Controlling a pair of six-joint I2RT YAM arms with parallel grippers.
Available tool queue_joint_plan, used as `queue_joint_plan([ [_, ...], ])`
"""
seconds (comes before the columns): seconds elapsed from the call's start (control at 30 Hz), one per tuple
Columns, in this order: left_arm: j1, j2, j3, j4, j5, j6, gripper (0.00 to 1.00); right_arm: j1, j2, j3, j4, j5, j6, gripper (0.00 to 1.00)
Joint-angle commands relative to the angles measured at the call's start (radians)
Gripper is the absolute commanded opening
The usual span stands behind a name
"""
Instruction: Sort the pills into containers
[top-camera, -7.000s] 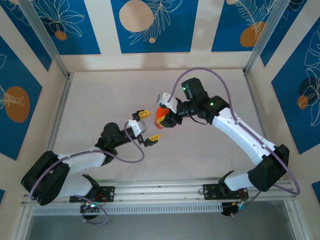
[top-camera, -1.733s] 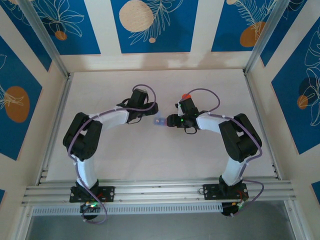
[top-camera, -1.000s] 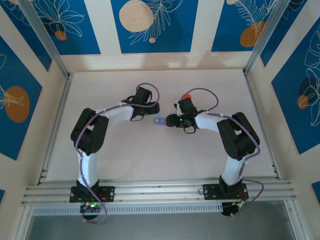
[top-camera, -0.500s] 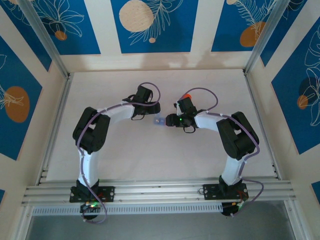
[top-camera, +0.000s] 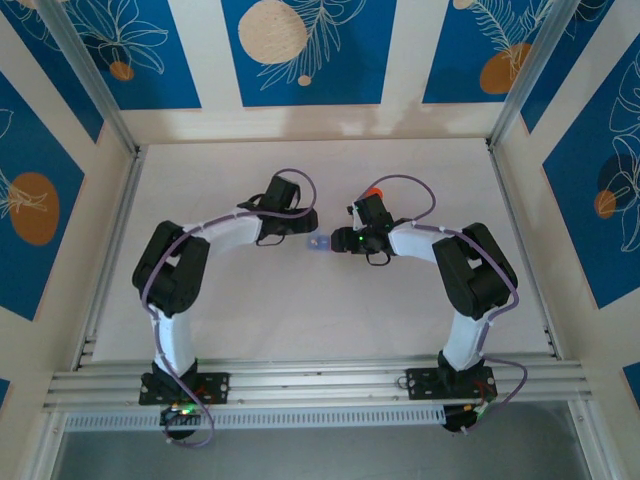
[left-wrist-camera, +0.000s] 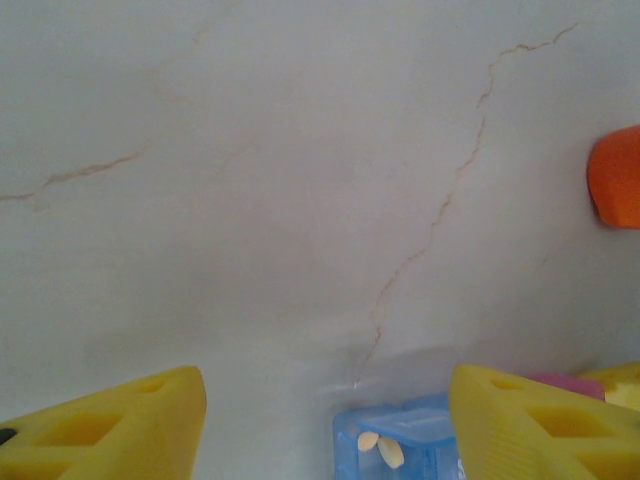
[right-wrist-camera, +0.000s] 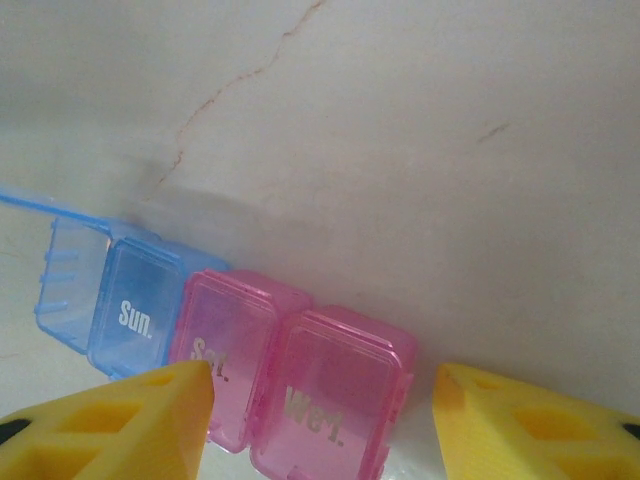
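The containers (top-camera: 318, 243) lie mid-table as a short strip, blue end towards my left arm. Two pale pills (left-wrist-camera: 380, 448) rest in the blue section (left-wrist-camera: 400, 445), under its half-raised lid. My left gripper (left-wrist-camera: 325, 390) is open; the blue section sits between its yellow fingers (left-wrist-camera: 120, 420), close to the right one. From the right wrist the strip (right-wrist-camera: 340, 390) reads "Sun.", "Sat." and "Wed.", with a blue flap (right-wrist-camera: 65, 280) hanging open at its far end. My right gripper (right-wrist-camera: 322, 378) is open and straddles the two pink sections, with a gap at its right finger.
An orange object (top-camera: 372, 192) sits just behind my right wrist and peeks in at the right edge of the left wrist view (left-wrist-camera: 617, 176). The pale marbled table (top-camera: 250, 300) is bounded by metal rails and blue patterned walls.
My left gripper's jaws have narrowed around the blue end and the left arm has moved well down and sideways. The right gripper has also moved well down and sideways.
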Motion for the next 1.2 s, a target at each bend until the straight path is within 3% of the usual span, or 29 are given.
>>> queue_joint_plan([
  [0.0,-0.009,-0.033,-0.020,-0.002,0.020,0.006,0.65,0.004,0.032,0.016,-0.053,0.038,-0.009,0.60],
  [0.97,-0.037,-0.048,-0.147,0.071,0.076,-0.047,0.62,-0.006,0.037,0.007,-0.055,0.041,-0.010,0.60],
  [1.17,-0.037,-0.016,-0.157,0.073,0.071,-0.041,0.55,-0.010,0.043,0.015,-0.059,0.037,-0.014,0.60],
])
